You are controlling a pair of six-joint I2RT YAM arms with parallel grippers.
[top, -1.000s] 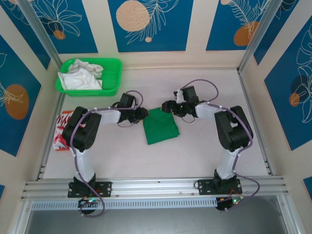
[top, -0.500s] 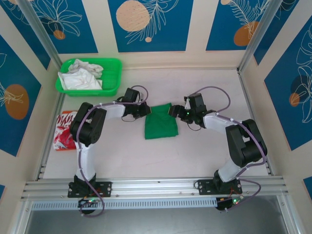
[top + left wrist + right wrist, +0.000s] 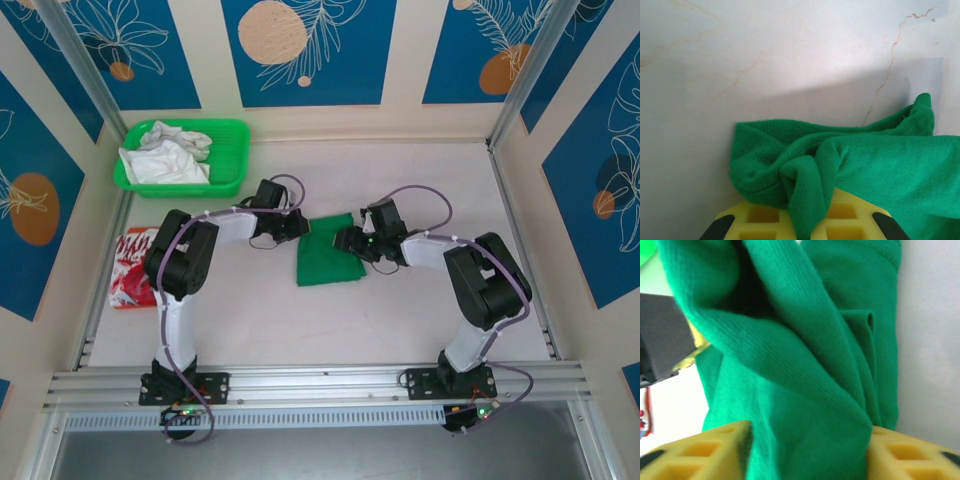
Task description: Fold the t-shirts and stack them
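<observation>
At mid bench [image 3: 420, 300] the green t-shirt [image 3: 328, 262] lay folded, left end effector [image 3: 300, 226] clamped on one far corner, right end effector [image 3: 346, 238] still closing on a thick bunch — unequal pulls could drag the fold apart.

The tabletop [image 3: 300, 320] under me is a pale, marble-look slab; up close a thin brown vein [image 3: 895, 45] crosses it, and a soft grey shadow lies over its lower half. At 12 o'clock stands a cream wall [image 3: 310, 115] set with blue panels [image 3: 340, 60] printed with white leaves and peach discs [image 3: 272, 32]. Similar panels line the walls at 9 and 3 o'clock. Slanted aluminium posts [image 3: 85, 70] mark the far corners. A ribbed aluminium rail [image 3: 320, 380] runs along the 6 o'clock edge. The light is even and bright.
</observation>
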